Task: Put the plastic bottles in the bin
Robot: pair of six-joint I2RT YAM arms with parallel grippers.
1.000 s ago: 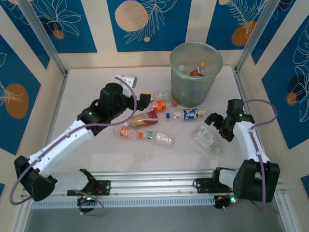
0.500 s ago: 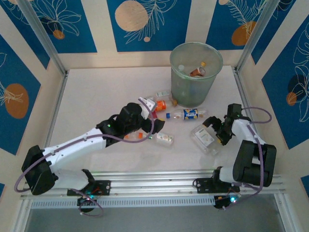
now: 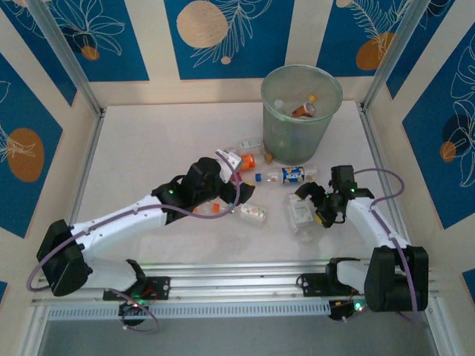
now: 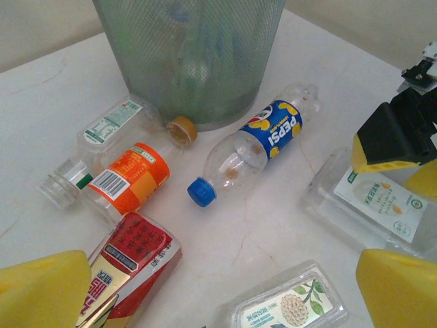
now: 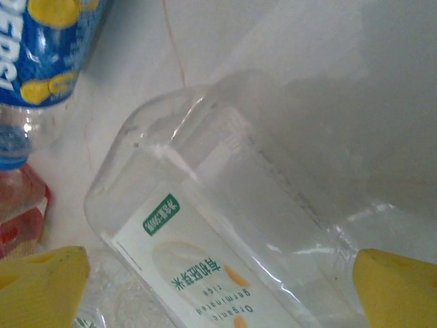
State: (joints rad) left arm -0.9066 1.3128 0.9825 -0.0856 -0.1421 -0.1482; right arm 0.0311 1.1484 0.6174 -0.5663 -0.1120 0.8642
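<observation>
Seeing clear, glossy plastic on the Pepsi bottle (image 4: pixel 254 147) and the square bottle (image 5: pixel 225 205), with slick printed film labels. Clocking the bin (image 4: pixel 191 61) as translucent grey-green plastic, finely mesh-textured. Noticing a matt, pale, stone-like table (image 4: pixel 41 96) with hairline cracks, matt yellow finger pads (image 4: pixel 399 290), and a brushed metal rail (image 3: pixel 237 276) along the near edge.

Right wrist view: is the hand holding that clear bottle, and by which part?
Nothing is held. The right hand is open, its fingers either side of the clear bottle's body.
</observation>
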